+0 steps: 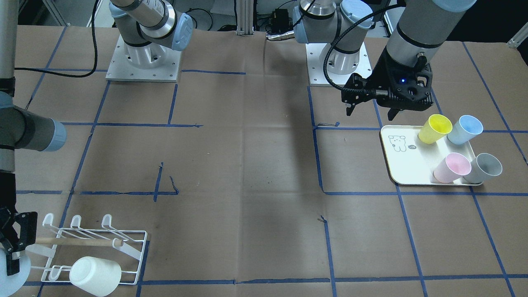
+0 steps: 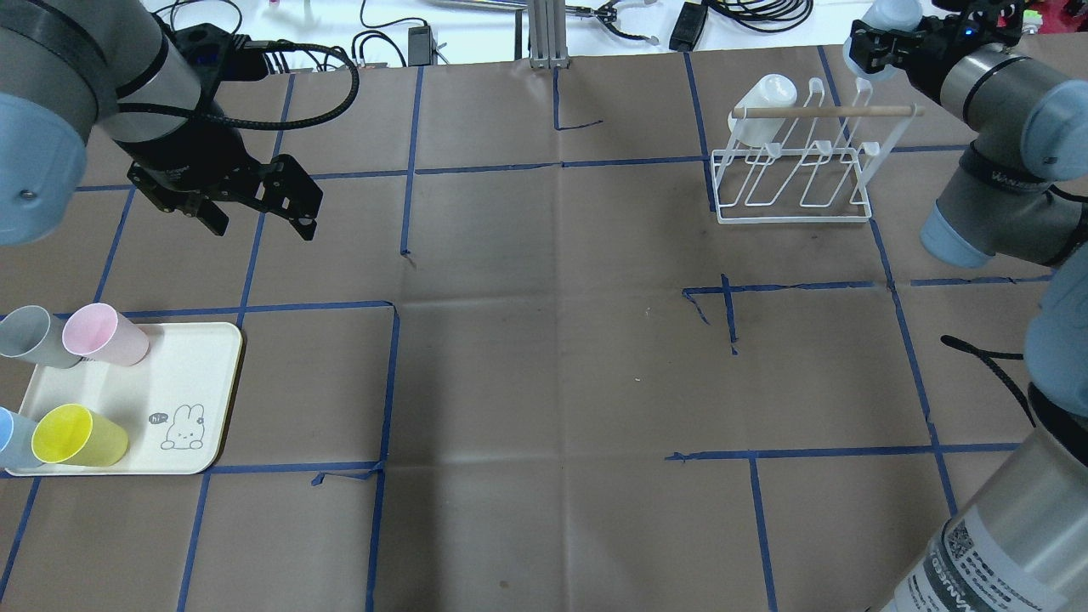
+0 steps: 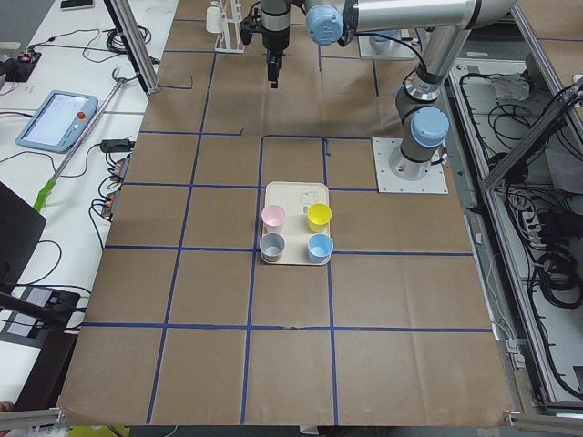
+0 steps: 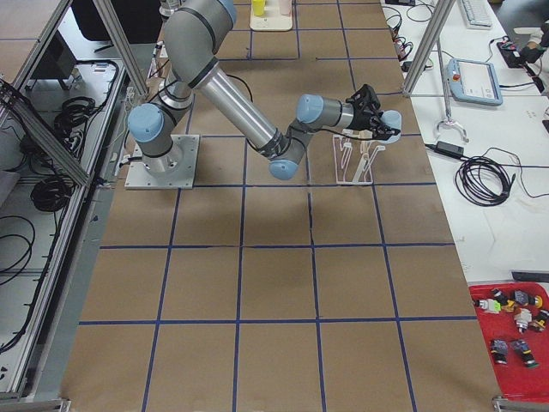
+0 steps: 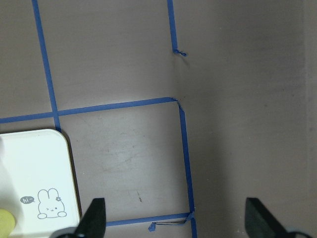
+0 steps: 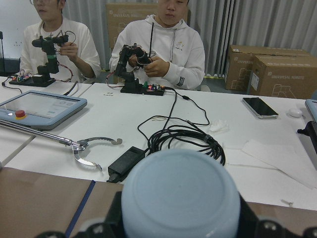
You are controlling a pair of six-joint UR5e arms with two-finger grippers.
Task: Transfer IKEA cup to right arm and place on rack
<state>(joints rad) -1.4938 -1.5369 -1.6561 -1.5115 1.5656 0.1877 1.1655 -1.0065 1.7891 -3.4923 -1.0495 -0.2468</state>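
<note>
My right gripper (image 2: 890,41) is shut on a light-blue cup (image 2: 888,13) just beyond the right end of the white wire rack (image 2: 799,183). The cup's bottom shows at the bottom centre of the right wrist view (image 6: 181,193). In the front view that gripper (image 1: 10,247) and cup (image 1: 14,270) are at the rack's (image 1: 132,247) left end. A white cup (image 2: 765,102) hangs on the rack beside the wooden dowel (image 2: 837,110). My left gripper (image 2: 255,212) is open and empty, above the table near the cream tray (image 2: 136,399). Its fingertips (image 5: 94,218) show at the bottom of the left wrist view.
The tray with the rabbit drawing (image 1: 402,165) holds yellow (image 1: 435,128), blue (image 1: 465,129), pink (image 1: 452,167) and grey (image 1: 483,168) cups. Blue tape lines cross the brown table. Operators sit at a white bench (image 6: 163,119) with cables beyond the table's far edge.
</note>
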